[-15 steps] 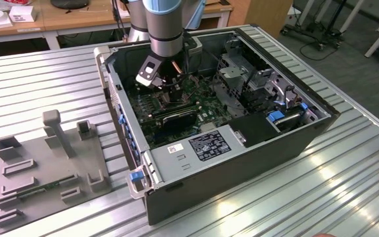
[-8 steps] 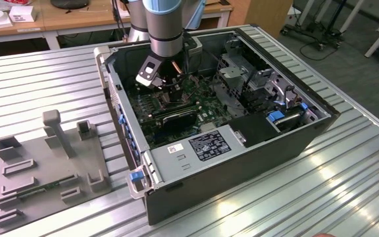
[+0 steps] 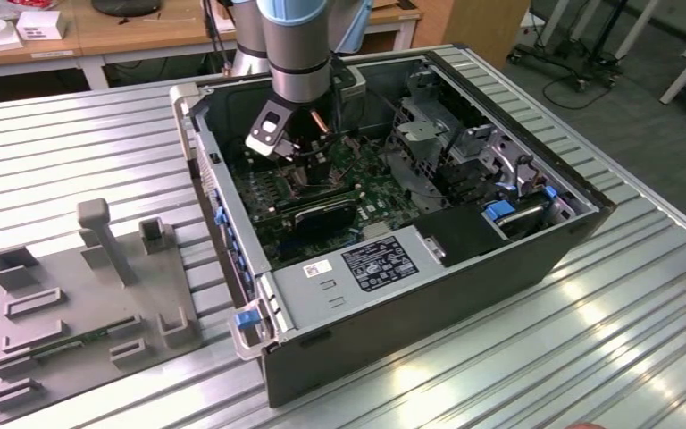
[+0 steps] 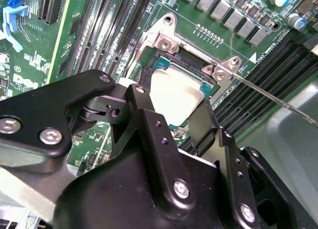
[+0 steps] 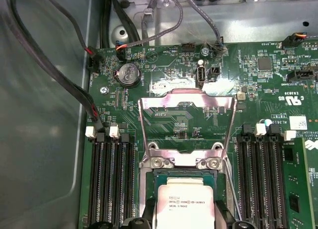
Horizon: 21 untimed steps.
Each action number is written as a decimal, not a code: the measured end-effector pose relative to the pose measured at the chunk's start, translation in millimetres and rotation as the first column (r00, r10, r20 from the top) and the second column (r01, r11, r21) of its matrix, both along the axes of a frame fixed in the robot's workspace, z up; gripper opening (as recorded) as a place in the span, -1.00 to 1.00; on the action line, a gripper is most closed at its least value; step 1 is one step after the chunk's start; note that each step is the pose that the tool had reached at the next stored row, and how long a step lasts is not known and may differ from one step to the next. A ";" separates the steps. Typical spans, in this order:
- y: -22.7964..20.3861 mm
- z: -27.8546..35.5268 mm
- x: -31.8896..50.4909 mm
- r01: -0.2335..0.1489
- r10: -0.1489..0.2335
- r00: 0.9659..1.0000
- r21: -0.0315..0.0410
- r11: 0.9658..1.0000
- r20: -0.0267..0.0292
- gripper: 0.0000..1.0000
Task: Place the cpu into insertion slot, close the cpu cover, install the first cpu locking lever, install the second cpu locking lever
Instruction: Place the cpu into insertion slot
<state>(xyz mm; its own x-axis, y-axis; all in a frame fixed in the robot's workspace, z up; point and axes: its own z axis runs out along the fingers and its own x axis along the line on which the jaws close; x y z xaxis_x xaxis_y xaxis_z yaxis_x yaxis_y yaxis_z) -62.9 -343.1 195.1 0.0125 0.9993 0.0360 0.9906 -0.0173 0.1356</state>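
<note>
The end effector (image 4: 171,110) has its two fingers closed on the sides of the chip (image 4: 176,90). The chip sits low in the socket (image 4: 186,66) on the green board (image 5: 248,65). The board is inside the computer case (image 3: 439,304) on the counter (image 3: 557,357). The cover (image 5: 186,99) stands up, open, at one edge of the socket. A thin lever (image 4: 278,101) sticks out to the side and looks loose.

What could go wrong?
- If the chip is a bit crooked, one corner could ride up on the socket's edge and hurt the socket underneath.
- If one finger lets go first, it could tug the chip sideways or lift it.
- The fingers are very close to the socket's metal rim, so a small slide could scrape it.
- If the cover drops now, it would hit the fingers.
</note>
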 end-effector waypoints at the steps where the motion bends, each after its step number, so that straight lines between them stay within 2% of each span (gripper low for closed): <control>1: 0.0 -0.1 0.0 0.000 0.000 1.000 0.000 1.000 0.002 0.08; 21: 0.7 -2.0 -0.5 0.000 0.000 1.000 0.000 1.000 0.002 0.08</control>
<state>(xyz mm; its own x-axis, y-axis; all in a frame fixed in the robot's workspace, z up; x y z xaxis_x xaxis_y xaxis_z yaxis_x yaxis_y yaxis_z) -63.4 -342.4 193.1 0.0124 0.9993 0.0364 0.9903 -0.0173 0.1378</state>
